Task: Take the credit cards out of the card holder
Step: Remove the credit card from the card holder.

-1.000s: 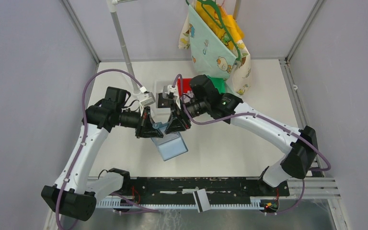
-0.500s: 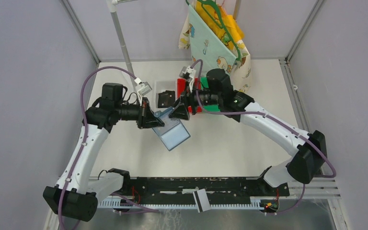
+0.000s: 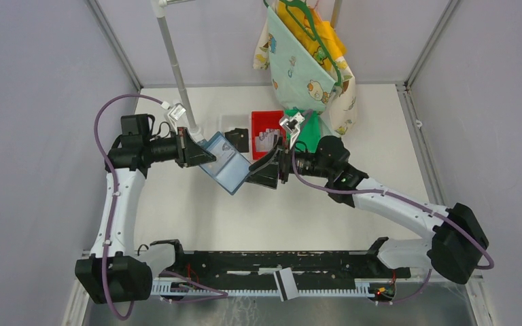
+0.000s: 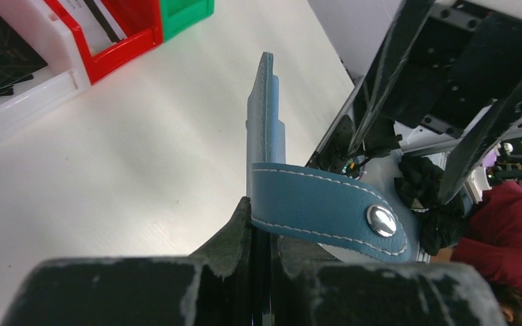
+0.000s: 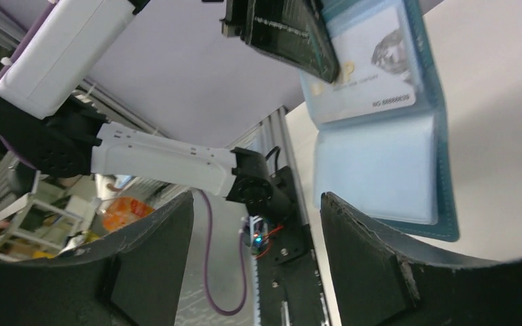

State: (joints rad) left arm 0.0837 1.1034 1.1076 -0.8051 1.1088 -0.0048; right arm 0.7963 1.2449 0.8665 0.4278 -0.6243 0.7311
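Note:
My left gripper [image 3: 199,152] is shut on the teal-blue card holder [image 3: 224,164] and holds it open above the table. The left wrist view has the holder [image 4: 265,115] edge-on, its snap tab [image 4: 333,210] hanging beside the closed jaws. From the right wrist, a pale credit card [image 5: 374,64] sits in the holder's upper pocket and the lower pocket [image 5: 374,170] looks empty. My right gripper [image 3: 253,179] stands open just right of the holder, nothing between its fingers [image 5: 374,258]. More credit cards [image 3: 266,141] lie in the red bin [image 3: 258,121].
A green bin [image 3: 310,130] stands right of the red one. A black flat piece [image 3: 235,140] lies behind the holder, in a white tray [image 4: 27,95]. A patterned cloth bag [image 3: 306,64] hangs at the back, and a metal pole [image 3: 173,61] rises behind the left arm.
The right gripper has opened and moved a little to the right, beside the holder. The left arm swung the holder to the left and back.

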